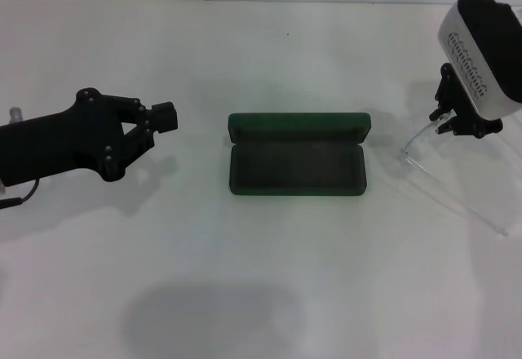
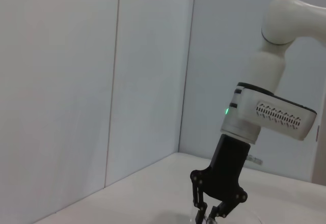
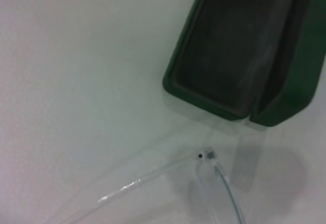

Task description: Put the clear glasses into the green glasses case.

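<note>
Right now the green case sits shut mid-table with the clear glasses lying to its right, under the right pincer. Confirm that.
Wrong on one count: the case is open, lid raised and lining exposed, as the head view shows. The rest stands: the glasses lie to its right, under the right pincer.

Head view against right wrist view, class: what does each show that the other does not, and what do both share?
Only the head view shows the left hand hovering left of the case, and the right hand above the clear glasses. Only the right wrist view shows the glasses' hinge up close, with a thin clear arm running from it. Both show the open, empty green glasses case on the white table, with the glasses lying beside it.
</note>
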Controlling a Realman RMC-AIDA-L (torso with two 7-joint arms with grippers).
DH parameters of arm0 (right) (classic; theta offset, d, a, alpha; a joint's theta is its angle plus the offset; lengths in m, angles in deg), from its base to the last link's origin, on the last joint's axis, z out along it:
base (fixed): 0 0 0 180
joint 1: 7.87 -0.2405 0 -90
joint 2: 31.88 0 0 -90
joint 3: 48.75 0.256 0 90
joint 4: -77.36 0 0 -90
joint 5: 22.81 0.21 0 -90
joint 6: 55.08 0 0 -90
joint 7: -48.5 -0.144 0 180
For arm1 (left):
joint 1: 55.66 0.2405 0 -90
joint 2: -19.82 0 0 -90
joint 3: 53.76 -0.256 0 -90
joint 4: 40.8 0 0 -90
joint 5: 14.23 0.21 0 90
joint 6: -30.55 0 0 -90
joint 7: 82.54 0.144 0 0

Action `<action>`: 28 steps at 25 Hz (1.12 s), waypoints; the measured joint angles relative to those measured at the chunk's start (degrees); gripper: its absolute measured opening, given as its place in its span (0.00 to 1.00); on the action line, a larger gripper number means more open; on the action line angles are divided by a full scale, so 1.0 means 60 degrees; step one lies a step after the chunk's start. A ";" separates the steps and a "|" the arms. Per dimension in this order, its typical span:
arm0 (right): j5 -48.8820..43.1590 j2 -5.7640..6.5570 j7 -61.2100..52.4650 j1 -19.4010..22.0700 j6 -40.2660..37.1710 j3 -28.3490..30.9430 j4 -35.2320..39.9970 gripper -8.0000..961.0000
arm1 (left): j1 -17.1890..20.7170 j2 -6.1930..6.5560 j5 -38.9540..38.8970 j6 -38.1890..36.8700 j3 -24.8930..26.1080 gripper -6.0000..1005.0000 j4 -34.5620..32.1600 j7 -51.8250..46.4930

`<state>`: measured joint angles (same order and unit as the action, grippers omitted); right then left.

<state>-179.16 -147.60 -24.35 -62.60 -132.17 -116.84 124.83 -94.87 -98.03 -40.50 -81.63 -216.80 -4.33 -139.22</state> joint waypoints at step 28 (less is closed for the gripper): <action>0.3000 -0.0001 -0.5495 0.3849 -0.2695 0.0801 0.9638 0.11 | -0.0194 0.0782 -0.1525 -0.0727 0.0001 0.04 0.0049 -0.1695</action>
<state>-161.15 -147.60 -57.32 -39.51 -148.34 -112.03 182.65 -96.03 -93.34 -49.65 -85.99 -216.79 -4.03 -149.39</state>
